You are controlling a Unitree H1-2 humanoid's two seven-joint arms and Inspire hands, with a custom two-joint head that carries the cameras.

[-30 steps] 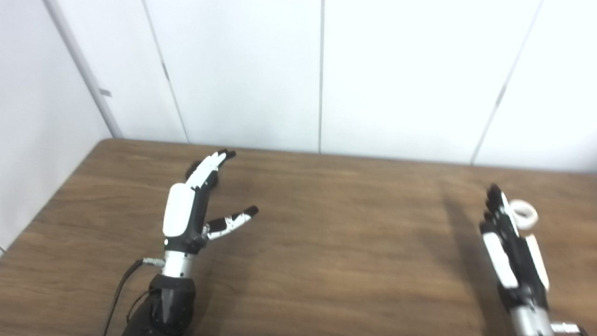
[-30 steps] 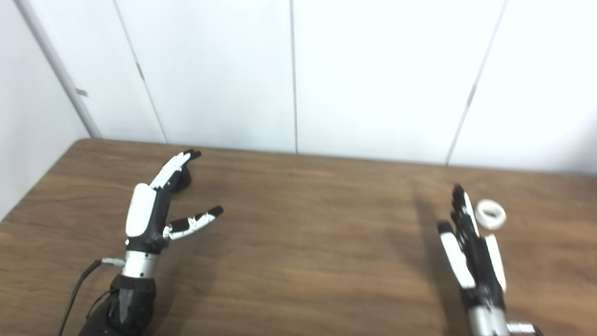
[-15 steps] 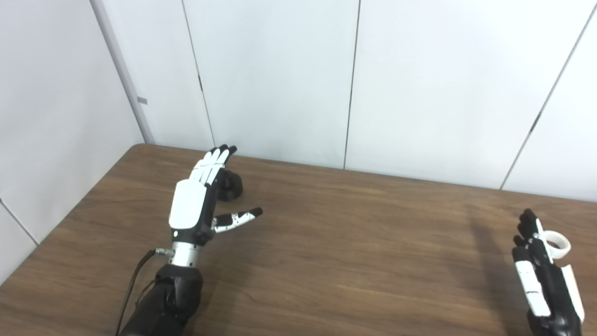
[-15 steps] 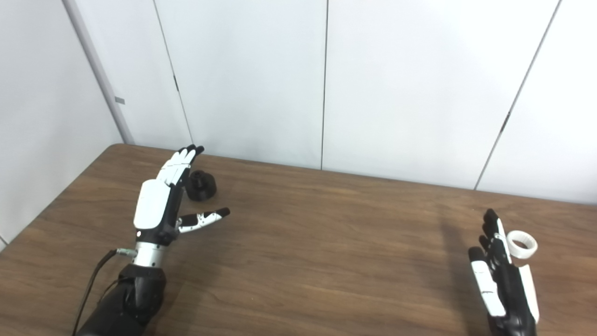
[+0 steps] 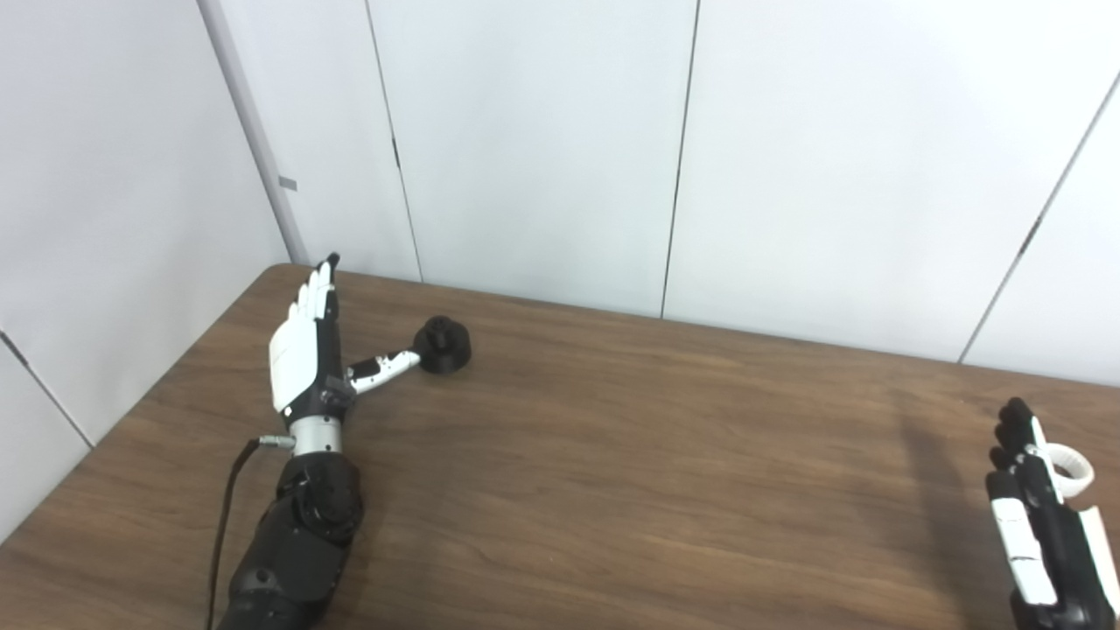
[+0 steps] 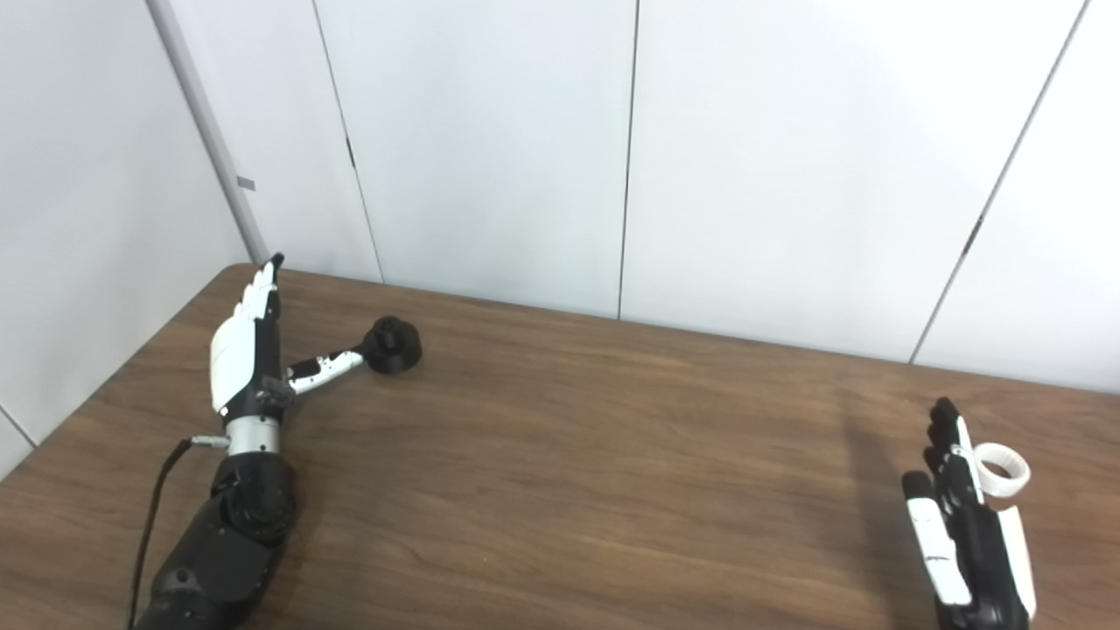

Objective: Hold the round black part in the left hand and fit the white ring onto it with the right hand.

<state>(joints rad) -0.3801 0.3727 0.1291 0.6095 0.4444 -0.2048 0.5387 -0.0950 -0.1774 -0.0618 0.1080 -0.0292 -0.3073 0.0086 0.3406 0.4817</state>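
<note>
The round black part (image 5: 443,345) stands on the brown table at the back left. My left hand (image 5: 308,359) is upright just left of it, open, fingers pointing up and thumb stretched right so its tip reaches the part's side. The white ring (image 6: 1001,472) lies on the table at the far right. My right hand (image 6: 967,542) stands edge-on just left of the ring, fingers straight and open, partly hiding the ring in the left eye view. Neither hand holds anything.
The wooden table (image 5: 612,455) ends at white wall panels (image 5: 542,149) behind and on the left. A black cable (image 5: 223,525) trails from the left wrist toward the bottom edge.
The camera has tilted up and panned left. My left hand has swung to the left of the black part, its thumb now reaching the part. The right hand has stayed beside the ring.
</note>
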